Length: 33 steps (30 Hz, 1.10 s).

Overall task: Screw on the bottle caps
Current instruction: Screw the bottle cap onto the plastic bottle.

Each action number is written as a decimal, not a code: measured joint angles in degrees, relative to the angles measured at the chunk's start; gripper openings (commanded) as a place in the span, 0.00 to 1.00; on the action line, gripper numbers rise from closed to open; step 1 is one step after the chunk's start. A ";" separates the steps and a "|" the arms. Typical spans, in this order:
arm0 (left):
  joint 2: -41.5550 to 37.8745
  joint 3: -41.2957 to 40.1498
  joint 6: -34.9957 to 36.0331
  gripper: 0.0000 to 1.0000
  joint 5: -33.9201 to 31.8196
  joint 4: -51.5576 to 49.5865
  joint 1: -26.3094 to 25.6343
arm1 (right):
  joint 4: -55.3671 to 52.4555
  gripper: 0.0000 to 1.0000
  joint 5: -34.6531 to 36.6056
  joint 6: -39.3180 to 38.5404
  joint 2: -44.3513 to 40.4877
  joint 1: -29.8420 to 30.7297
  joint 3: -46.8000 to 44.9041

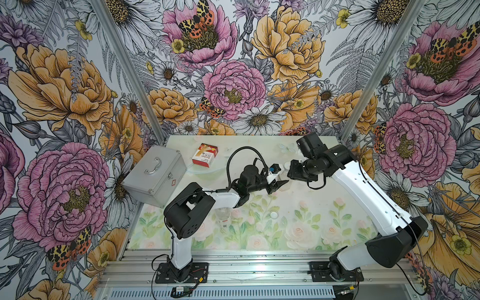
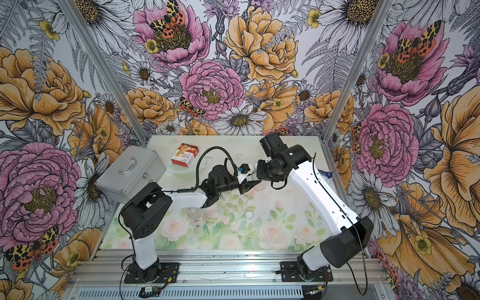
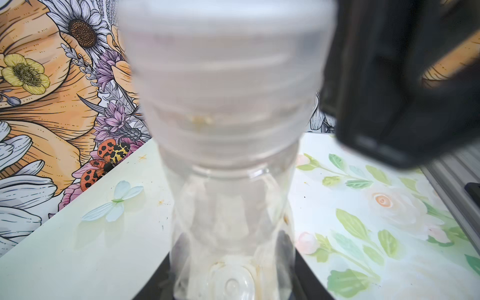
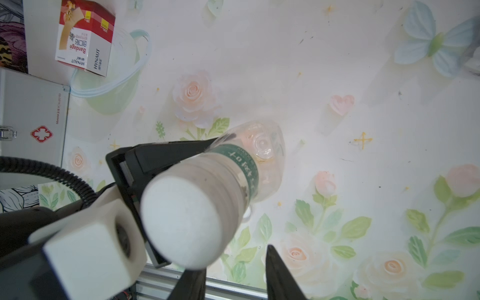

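Note:
A clear bottle with a white-and-green label (image 4: 241, 166) is held up above mid-table, and my left gripper (image 1: 281, 185) is shut on its lower body. In the left wrist view the bottle (image 3: 228, 207) fills the middle, between the dark fingers. A white cap (image 4: 187, 220) sits on its neck. My right gripper (image 4: 233, 270) hangs just beside this cap, jaws slightly apart with nothing between them. One fingertip (image 4: 271, 257) is clear of the cap. A second bottle with a red label (image 1: 223, 218) sits under my left forearm. A loose white cap (image 1: 273, 214) lies on the mat near it.
A metal first-aid case (image 1: 153, 176) stands at the table's left edge. A red-and-white bandage box (image 1: 205, 154) is behind it, next to a loop of clear tubing (image 4: 140, 59). The aluminium rail (image 1: 233, 270) carrying both arm bases runs along the front.

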 measured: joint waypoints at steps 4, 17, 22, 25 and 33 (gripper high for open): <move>0.00 0.00 1.88 0.41 0.26 -2.49 0.09 | 0.00 0.42 0.24 0.15 -2.64 -1.09 1.42; -8.07 -0.04 16.00 0.41 7.67 -20.94 1.05 | -0.20 0.59 -5.11 -41.20 -0.28 -1.92 2.36; -9.05 1.53 20.48 0.41 10.43 -28.39 1.75 | -0.24 0.65 -8.00 -63.63 -0.37 -1.09 1.05; -9.09 2.56 22.18 0.40 11.15 -31.71 1.86 | -0.22 0.65 -8.83 -72.00 -0.39 -0.37 0.52; -9.25 2.69 23.82 0.41 12.81 -34.99 1.92 | -0.85 0.65 -12.76 -83.71 -0.44 -0.04 -0.66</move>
